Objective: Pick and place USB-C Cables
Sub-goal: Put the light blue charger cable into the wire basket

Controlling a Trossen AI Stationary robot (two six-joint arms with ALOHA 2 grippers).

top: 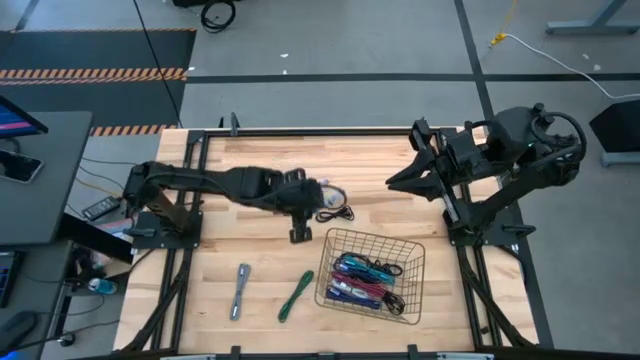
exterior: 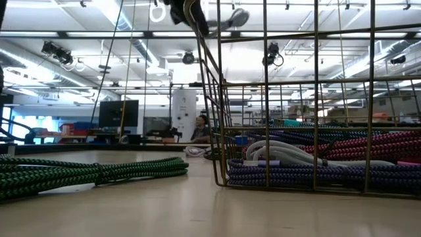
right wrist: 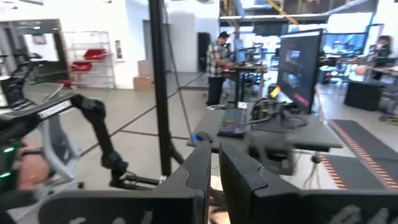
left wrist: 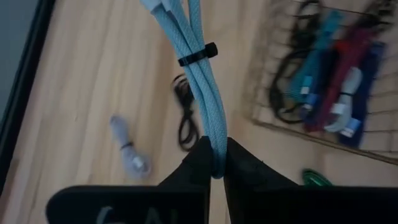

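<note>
A light-blue braided USB-C cable bundle (left wrist: 202, 93), bound by a black tie (left wrist: 198, 55), is held above the table by my left gripper (left wrist: 216, 163), which is shut on it over the table's middle (top: 312, 197). Several more cables, blue, red, teal and purple, lie in the brass-coloured wire basket (top: 418, 262). Loose on the wood lie a black cable (top: 336, 211), a grey one (top: 240, 290) and a green one (top: 295, 296). My right gripper (right wrist: 214, 168) is raised at the far right (top: 394, 181), pointing level, shut with nothing in it. My left gripper pinches the light-blue bundle's looped end (left wrist: 216, 144) between its two fingers. The fingers slant down toward the table's right side and lie along the bundle. The rest of the bundle reaches out past the fingertips, lifted clear of the table.
Bare wood lies between the loose cables and the basket, which stands at the near right (left wrist: 261, 118). A pale grey bundle (left wrist: 127, 152) lies on the table below the left gripper. In the low view the green cable (exterior: 85, 172) and the basket's wall (exterior: 266, 99) stand close to the near edge.
</note>
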